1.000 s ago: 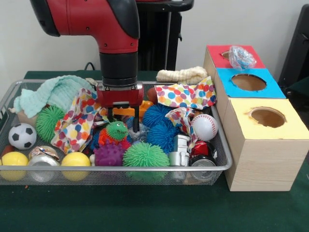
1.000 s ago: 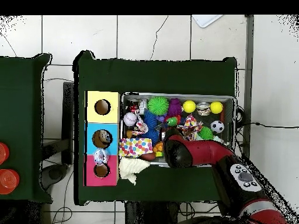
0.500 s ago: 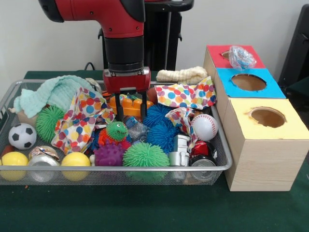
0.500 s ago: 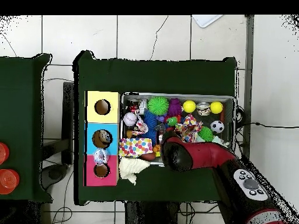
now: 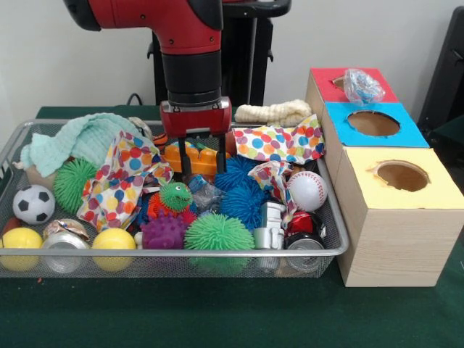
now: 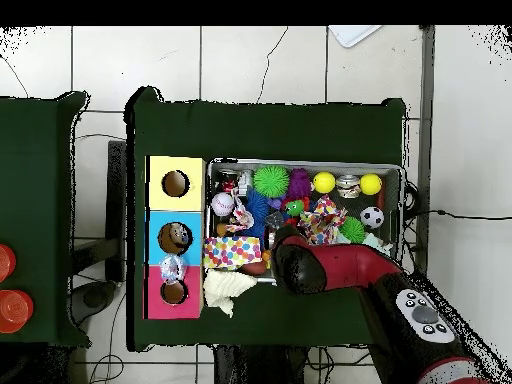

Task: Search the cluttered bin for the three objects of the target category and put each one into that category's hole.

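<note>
My gripper (image 5: 202, 167) hangs open over the back middle of the wire bin (image 5: 174, 252), its black fingers (image 5: 185, 166) apart. They stand in front of an orange toy block (image 5: 200, 155) that reaches past both of them; I cannot tell whether they touch it. Below lie a small green spiky toy (image 5: 175, 195), blue spiky balls (image 5: 243, 192) and a big green spiky ball (image 5: 219, 232). To the right stand the yellow box (image 5: 401, 217), the blue box (image 5: 397, 135) and the red box (image 5: 322, 75), each with a hole. From overhead the arm (image 6: 330, 265) covers the gripper.
The bin also holds a baseball (image 5: 307, 190), a soccer ball (image 5: 33, 204), yellow balls (image 5: 113, 239), a purple spiky ball (image 5: 163, 232), polka-dot cloths (image 5: 279, 143), a mint towel (image 5: 87, 138) and cans (image 5: 61, 243). A clear wrapper (image 5: 362, 85) lies on the red box. A cream cloth (image 5: 275, 112) lies behind the bin.
The gripper has risen out of the clutter and shifted right and toward the bin's back. The orange block now shows more fully behind the fingers.
</note>
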`<state>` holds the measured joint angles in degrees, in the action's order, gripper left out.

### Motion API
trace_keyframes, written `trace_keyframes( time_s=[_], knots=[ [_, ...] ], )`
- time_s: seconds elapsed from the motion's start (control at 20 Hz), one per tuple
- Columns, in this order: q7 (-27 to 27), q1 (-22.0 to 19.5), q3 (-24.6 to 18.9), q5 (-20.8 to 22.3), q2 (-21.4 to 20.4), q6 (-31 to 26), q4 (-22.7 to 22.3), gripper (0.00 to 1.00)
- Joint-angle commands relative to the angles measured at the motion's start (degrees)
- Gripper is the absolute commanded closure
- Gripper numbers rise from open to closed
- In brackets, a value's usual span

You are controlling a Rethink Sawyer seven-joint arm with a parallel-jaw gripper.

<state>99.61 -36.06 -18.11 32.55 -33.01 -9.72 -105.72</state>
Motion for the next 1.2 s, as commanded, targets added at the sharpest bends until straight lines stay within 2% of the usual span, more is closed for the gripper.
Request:
trace_keyframes(
  time_s=[0.05,0.2,0.35,0.55,0.65,1.2],
  knots=[
    [1.34,1.60,0.09,3.62,3.79,-0.16,2.85,0.00],
    [1.72,1.26,-0.35,3.15,4.64,0.56,3.15,0.00],
    [0.51,1.68,-0.58,3.50,6.35,-0.31,5.44,0.00],
    [-0.45,6.49,4.68,8.01,8.43,0.22,9.24,0.00],
    [0.44,7.57,5.99,8.99,8.86,1.35,10.09,0.00],
    [-1.14,9.34,7.22,13.17,9.78,-0.92,12.85,0.00]
  ],
)
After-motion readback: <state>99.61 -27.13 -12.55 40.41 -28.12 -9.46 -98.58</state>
